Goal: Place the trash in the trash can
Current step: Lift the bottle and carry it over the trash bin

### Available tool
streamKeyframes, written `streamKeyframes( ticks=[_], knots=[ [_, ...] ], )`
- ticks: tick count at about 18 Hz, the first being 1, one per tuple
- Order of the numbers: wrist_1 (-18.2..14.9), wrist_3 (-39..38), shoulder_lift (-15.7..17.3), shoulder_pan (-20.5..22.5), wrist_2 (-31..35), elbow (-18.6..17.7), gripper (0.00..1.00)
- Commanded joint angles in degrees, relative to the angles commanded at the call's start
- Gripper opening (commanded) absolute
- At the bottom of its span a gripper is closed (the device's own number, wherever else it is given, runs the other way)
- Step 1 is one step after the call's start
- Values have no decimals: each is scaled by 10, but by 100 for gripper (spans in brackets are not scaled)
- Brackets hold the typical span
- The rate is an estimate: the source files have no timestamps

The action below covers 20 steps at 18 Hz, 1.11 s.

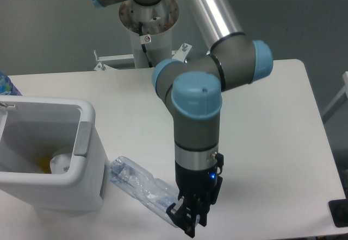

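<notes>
A crushed clear plastic bottle (138, 188) hangs slanted above the table, its left end close to the trash can's wall. My gripper (185, 222) points down at the bottle's right end, its fingers closed around that end. The trash can (89, 181) is a white bin with a thick rim and a grey tab (82, 138), standing at the left. Inside it sits a white crumpled paper wrapper (61, 161).
Something yellow (41, 164) lies in the bin beside the paper. A blue object (5, 85) peeks in at the left edge. The robot's base post (149, 28) stands behind the table. A black item (340, 213) is at the front right corner.
</notes>
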Motion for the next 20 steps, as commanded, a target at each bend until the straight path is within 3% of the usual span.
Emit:
streamKeyframes(
  ticks=[7, 17, 20],
  knots=[
    [4, 1, 11, 2, -25, 46, 21],
    [4, -5, 65, -6, -72, 40, 22],
    [3, -8, 65, -25, -74, 37, 22]
  ],
)
